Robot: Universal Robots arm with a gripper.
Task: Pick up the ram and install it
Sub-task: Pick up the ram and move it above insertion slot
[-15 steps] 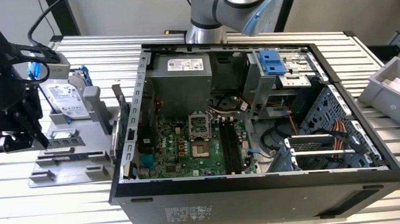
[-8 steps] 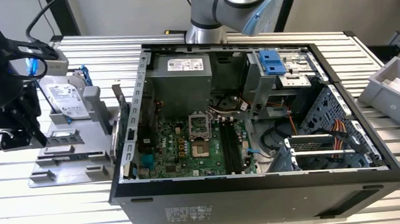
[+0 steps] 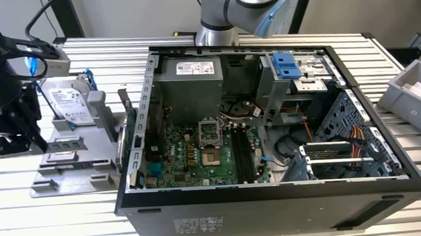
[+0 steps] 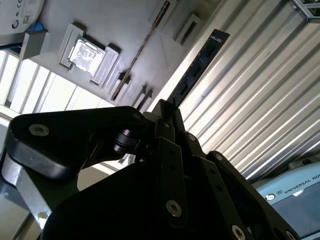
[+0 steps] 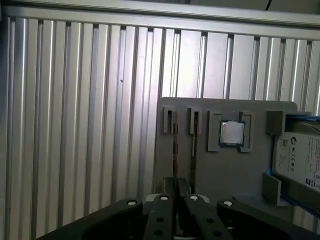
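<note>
Ram [image 5: 175, 150] stands on edge at the tray [image 5: 225, 170], 9 o'clock of the case [image 3: 274, 207] in the exterior view. My end effector [image 5: 176, 184] is clamped narrowly on its end.

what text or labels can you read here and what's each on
None can be quoted.
White label on the silver hard drive in a blue frame: too small to read.
White sticker on the grey power supply box: too small.
Sticker on the black computer case: too small.
Label on the dark greenish-grey ram stick: too small.
Maker's lettering on the light blue arm cover: cut off at the edge.
</note>
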